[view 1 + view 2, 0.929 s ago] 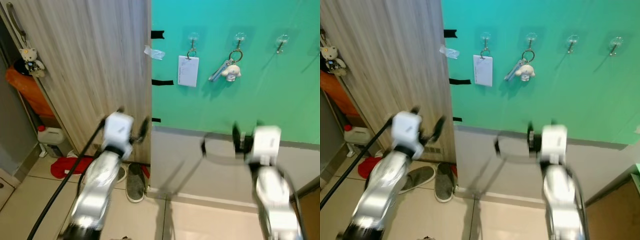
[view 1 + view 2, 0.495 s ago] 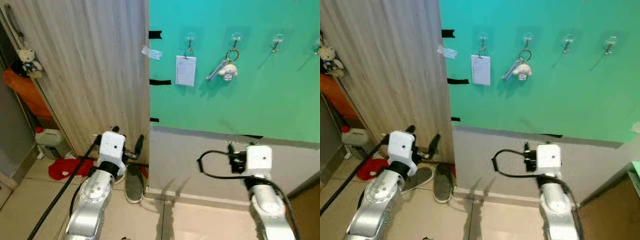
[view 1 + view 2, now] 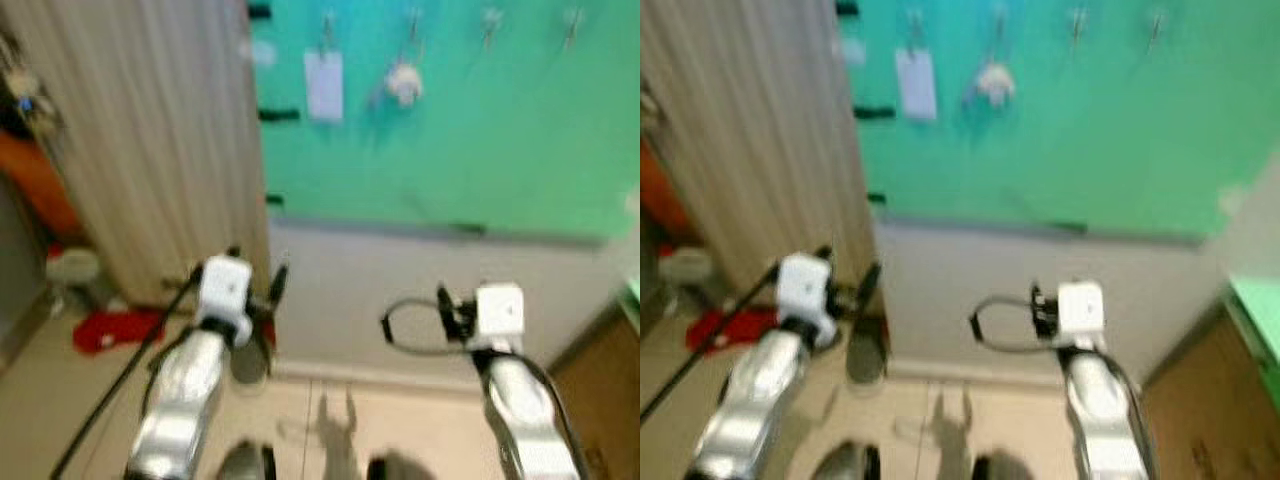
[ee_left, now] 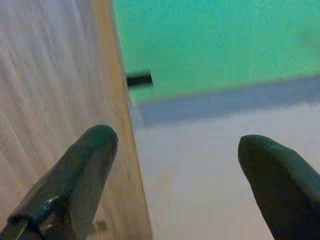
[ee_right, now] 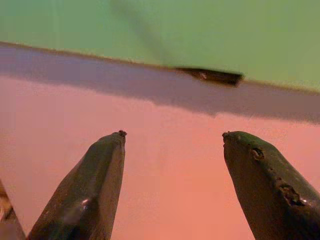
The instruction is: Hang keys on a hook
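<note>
**Observer:** What are your grippers doing?

**Me:** My left gripper [image 4: 172, 165] has its fingers spread wide with nothing between them, pointing at the edge where the wooden panel [image 3: 150, 150] meets the green wall [image 3: 450, 150]. My right gripper [image 5: 175, 185] is spread and empty too, facing the pale lower wall [image 3: 340, 290] under the green. Both arms are held low, well below the hooks.

**Observer:** And the keys?

**Me:** The head views are blurred, but a keyring with a small white charm [image 3: 402, 82] hangs high on the green wall, just beside a white card [image 3: 323, 85] on the neighbouring hook. Two more hooks [image 3: 490, 22] sit further to my right.

**Observer:** So which step is this?

**Me:** I judge the hanging is still to be done, since those keys were already up and I carry nothing. The next move only calls for turning towards the green-topped table on my right, both grippers still empty.
</note>
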Tool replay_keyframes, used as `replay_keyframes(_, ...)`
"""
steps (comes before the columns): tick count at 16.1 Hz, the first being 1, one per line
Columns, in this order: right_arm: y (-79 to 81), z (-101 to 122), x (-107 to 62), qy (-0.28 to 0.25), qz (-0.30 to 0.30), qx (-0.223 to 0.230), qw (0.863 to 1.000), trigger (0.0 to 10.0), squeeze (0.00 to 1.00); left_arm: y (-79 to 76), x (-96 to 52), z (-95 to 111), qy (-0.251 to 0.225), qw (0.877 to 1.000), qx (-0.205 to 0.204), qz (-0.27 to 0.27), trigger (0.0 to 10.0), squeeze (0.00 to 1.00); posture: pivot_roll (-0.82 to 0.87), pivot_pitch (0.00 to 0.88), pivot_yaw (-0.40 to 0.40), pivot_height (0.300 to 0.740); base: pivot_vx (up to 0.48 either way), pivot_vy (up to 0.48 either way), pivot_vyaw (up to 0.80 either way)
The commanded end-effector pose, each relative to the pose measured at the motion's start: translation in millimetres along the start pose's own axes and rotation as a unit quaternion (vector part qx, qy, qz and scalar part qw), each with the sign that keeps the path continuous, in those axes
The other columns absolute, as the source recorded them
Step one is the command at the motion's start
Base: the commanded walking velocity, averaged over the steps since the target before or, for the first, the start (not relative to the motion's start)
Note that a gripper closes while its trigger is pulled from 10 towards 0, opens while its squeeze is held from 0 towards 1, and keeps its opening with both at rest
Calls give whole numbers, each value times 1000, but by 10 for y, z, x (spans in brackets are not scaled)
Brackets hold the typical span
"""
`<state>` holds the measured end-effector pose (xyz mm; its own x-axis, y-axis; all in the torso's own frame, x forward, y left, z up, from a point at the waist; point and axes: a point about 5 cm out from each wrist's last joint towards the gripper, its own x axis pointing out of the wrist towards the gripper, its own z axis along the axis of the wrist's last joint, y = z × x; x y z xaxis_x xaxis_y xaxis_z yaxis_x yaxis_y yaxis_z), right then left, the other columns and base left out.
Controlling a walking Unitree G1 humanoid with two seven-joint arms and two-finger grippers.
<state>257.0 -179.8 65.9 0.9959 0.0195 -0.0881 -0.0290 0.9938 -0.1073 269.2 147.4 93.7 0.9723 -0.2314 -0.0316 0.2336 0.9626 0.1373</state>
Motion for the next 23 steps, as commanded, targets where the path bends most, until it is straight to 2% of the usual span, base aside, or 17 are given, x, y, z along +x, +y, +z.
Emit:
replay_keyframes(1, -36, -28, -9, 2, -8, -1, 1000, 10000, 0, 0, 23, -4, 0, 1000, 0, -7, 10000, 0, 9, 0, -12, 603, 0, 0, -419)
replay_keyframes(2, -23, -32, 9, 2, -12, 8, 1000, 10000, 0, 15, 40, -4, 0, 1000, 14, -6, 10000, 0, 9, 0, -13, 599, 0, 0, 0)
replay_keyframes(4, 41, 8, 38, -9, 8, -6, 1000, 10000, 0, 29, 61, 3, -1, 1000, 15, -5, 10000, 0, 13, 0, -8, 599, 0, 0, 0)
replay_keyframes(5, 54, 6, 66, -3, 5, 13, 1000, 10000, 0, 15, 66, 18, -7, 1000, 11, -18, 10000, 0, 12, 0, -6, 599, 0, 0, -556)
replay_keyframes(11, 2, 22, 77, -13, -3, 12, 1000, 10000, 0, 4, 96, 36, -12, 1000, 10, -21, 10000, 0, 5, 0, -1, 607, 0, 0, -596)
replay_keyframes(23, -19, -12, 53, -11, -2, 14, 1000, 10000, 0, -41, 132, 30, -11, 999, 5, -36, 10000, 0, -6, 0, -2, 710, 0, 0, -409)
